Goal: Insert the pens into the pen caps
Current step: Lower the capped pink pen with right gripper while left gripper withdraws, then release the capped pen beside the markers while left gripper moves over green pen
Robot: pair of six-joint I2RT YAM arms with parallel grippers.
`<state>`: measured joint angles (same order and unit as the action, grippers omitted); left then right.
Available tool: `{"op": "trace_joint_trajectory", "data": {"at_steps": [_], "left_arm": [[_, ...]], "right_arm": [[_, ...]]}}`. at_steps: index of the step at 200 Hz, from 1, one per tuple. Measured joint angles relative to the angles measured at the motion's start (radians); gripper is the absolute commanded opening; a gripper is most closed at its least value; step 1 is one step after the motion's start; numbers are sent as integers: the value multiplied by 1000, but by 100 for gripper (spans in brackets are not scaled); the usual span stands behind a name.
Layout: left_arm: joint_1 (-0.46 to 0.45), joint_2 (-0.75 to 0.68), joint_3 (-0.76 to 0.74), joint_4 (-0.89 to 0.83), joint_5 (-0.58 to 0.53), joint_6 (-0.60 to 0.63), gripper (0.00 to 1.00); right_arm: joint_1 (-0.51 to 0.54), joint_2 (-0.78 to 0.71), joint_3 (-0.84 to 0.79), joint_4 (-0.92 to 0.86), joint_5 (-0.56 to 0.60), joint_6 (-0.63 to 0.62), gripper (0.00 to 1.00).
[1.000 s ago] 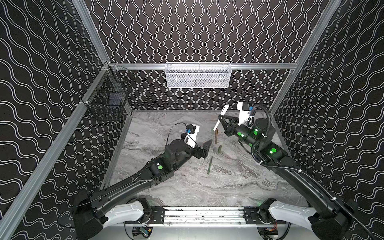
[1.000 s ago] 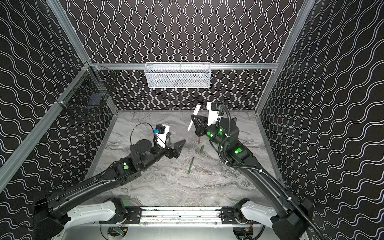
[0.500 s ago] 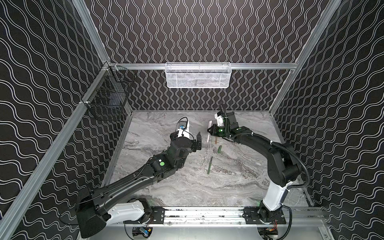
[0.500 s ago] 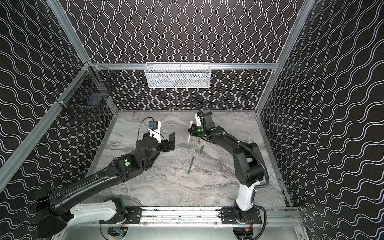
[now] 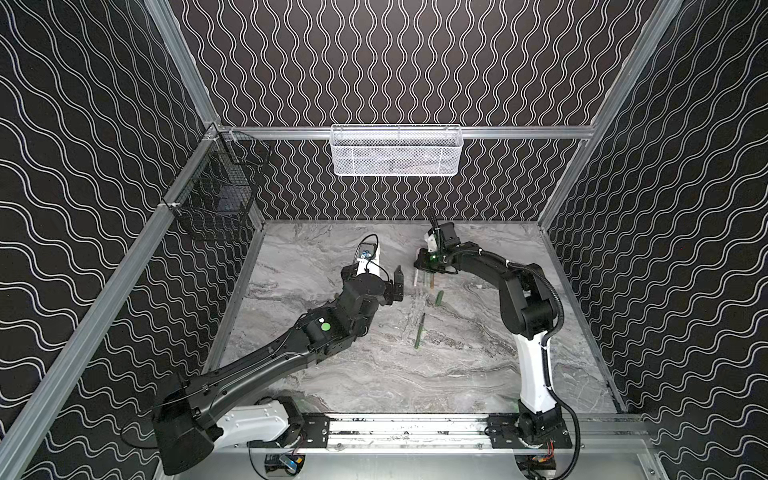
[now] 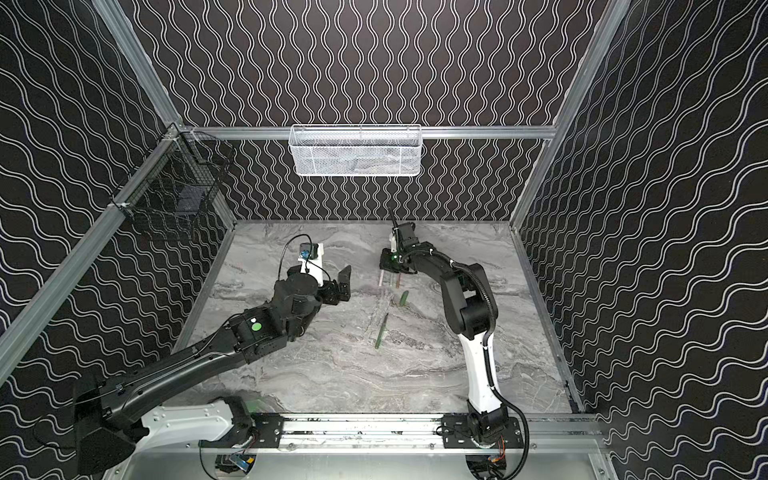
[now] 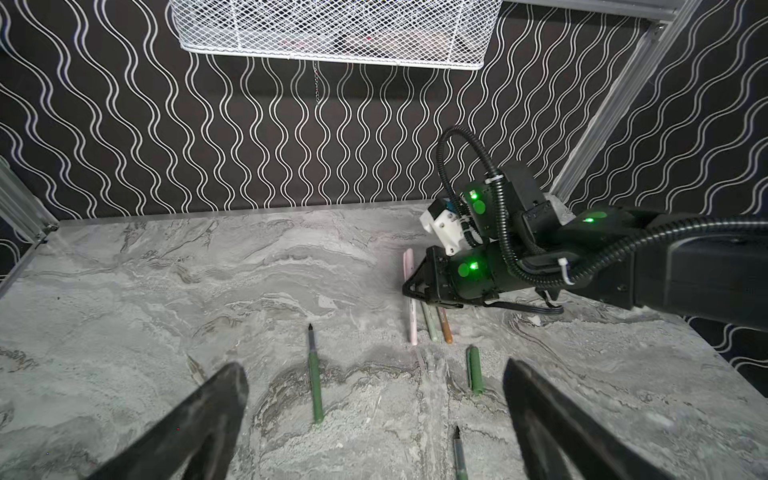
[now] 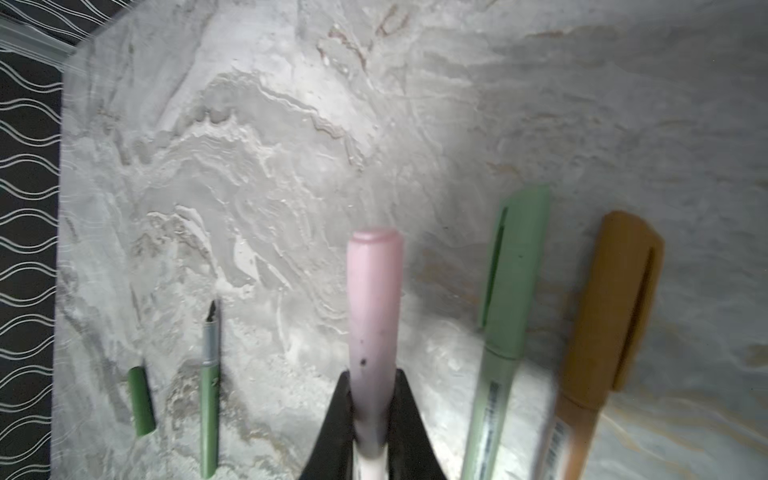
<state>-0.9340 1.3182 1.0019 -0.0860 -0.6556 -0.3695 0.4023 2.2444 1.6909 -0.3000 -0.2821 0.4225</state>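
While the right claw (image 8: 372, 376) is clenched on the pink pen (image 8: 374, 299), step: laying this capped pen on the table (image 7: 166, 270), just beside the capped pale green pen (image 8: 511, 291) and orange pen (image 8: 611, 311).
Left claw (image 7: 374, 363): wide open, holding nothing.
Not done yet: dark green pen (image 7: 314, 374) and dark green cap (image 7: 475, 370) lie apart.
Next move: I think the right claw should let go and lift away gently, so the row does not get bumped.

My right gripper (image 8: 372, 388) hides part of the pink pen (image 8: 374, 299); I see a dark green pen (image 7: 459, 455) cut off at the edge.
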Motion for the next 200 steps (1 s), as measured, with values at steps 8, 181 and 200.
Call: {"op": "trace_joint_trajectory", "data": {"at_steps": [8, 181, 200], "left_arm": [[0, 0, 0, 0, 2, 0, 99], [0, 4, 0, 2, 14, 7, 99], [0, 9, 0, 2, 15, 7, 99]], "right_arm": [[2, 16, 10, -5, 2, 0, 11], [-2, -4, 39, -40, -1, 41, 31], [-2, -53, 31, -32, -5, 41, 33]]}}
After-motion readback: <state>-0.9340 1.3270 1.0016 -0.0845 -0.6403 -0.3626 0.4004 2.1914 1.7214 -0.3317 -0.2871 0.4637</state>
